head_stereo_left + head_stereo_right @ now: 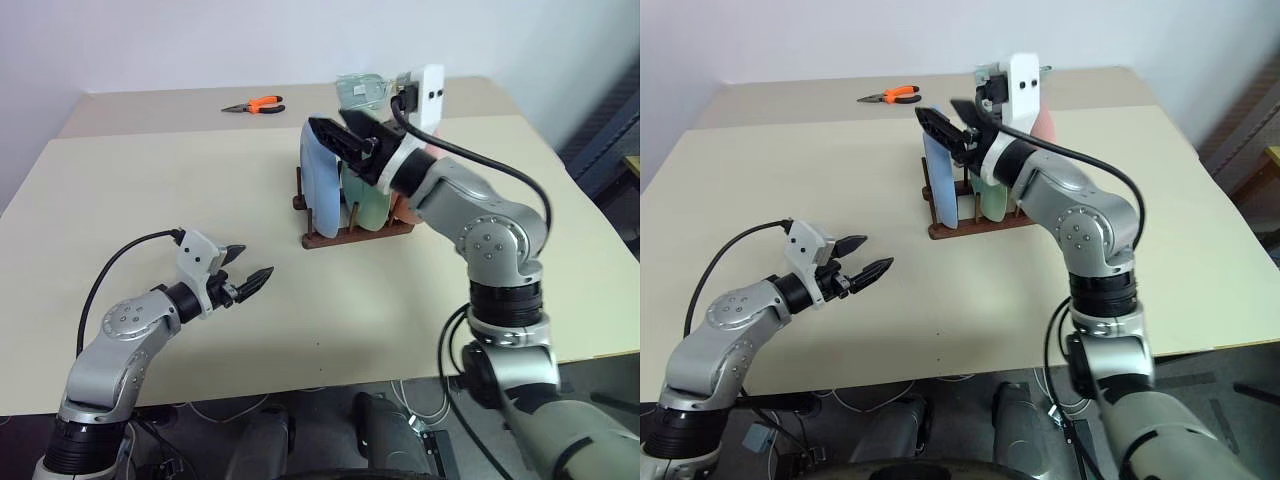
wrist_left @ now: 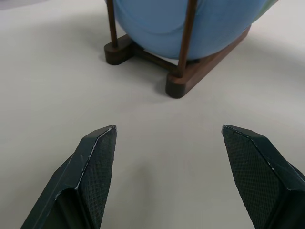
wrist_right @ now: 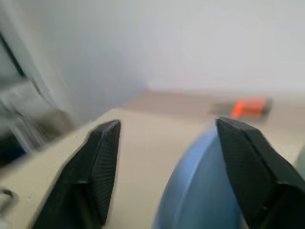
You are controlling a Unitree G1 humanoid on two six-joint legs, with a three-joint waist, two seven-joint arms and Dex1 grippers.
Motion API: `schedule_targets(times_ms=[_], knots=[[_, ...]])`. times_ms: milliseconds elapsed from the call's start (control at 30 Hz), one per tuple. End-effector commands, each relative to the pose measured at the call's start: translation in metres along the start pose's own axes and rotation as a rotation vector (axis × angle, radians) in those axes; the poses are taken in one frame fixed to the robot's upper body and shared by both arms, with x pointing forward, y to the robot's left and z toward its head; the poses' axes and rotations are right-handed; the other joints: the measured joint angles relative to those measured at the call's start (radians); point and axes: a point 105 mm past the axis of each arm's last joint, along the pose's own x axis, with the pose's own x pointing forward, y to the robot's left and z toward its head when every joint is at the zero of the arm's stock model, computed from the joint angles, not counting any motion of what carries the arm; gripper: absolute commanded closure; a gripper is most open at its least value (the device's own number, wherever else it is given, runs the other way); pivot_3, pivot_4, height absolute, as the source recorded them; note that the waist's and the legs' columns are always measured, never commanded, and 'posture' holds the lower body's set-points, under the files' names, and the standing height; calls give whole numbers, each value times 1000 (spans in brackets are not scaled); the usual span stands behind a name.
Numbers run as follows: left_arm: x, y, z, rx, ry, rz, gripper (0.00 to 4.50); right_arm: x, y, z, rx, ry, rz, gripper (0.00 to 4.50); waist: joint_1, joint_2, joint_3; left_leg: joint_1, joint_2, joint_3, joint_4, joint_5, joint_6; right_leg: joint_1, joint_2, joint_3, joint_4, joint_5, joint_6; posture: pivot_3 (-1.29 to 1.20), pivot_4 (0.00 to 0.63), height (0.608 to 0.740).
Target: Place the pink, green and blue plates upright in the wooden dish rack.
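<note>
I see 3 plates upright in the wooden dish rack (image 1: 355,232); my right gripper (image 1: 338,134) spreads wide above it. Only its wrist view hides the rack; my left gripper (image 1: 250,276), wide and empty, sits well short.

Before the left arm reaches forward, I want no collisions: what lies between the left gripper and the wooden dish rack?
Nothing: in the left wrist view, bare table separates the left gripper from the wooden dish rack.
</note>
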Motion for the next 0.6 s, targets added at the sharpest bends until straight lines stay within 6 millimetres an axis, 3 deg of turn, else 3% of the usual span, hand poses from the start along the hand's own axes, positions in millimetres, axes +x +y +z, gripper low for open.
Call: schedule_targets(times_ms=[33,167,267,367,467,600], knots=[[2,1,8,43,-24,6,866,-23,4,42,-237,-138,85,1507,0,-1,0,0,0,0,0,0,0,0,0,0,0,0,0,0,150,740],[5,15,0,90,1,77,866,-79,-41,39,-289,-29,-7,1507,14,-3,-1,0,0,0,1,0,0,2,0,0,-2,0,0,0,150,740],[5,27,-8,86,10,124,866,-146,-74,6,-243,195,-114,1507,32,-3,-2,0,-1,1,1,-1,2,3,-1,0,-4,-2,-2,0,150,740],[3,33,-16,101,28,145,866,-197,-76,-33,-133,375,-151,1507,31,-3,-2,0,0,1,1,-2,3,4,-2,0,-4,-3,-2,0,150,740],[1,36,-22,106,40,158,866,-221,-79,-66,-121,494,-191,1507,16,-1,-1,1,0,6,1,-2,3,4,-2,2,-3,-2,-2,0,150,740],[-5,40,-28,114,54,169,866,-228,-85,-93,-104,535,-223,1507,1,0,0,2,4,13,1,-2,3,8,-3,2,-2,-4,-1,0,150,740]])
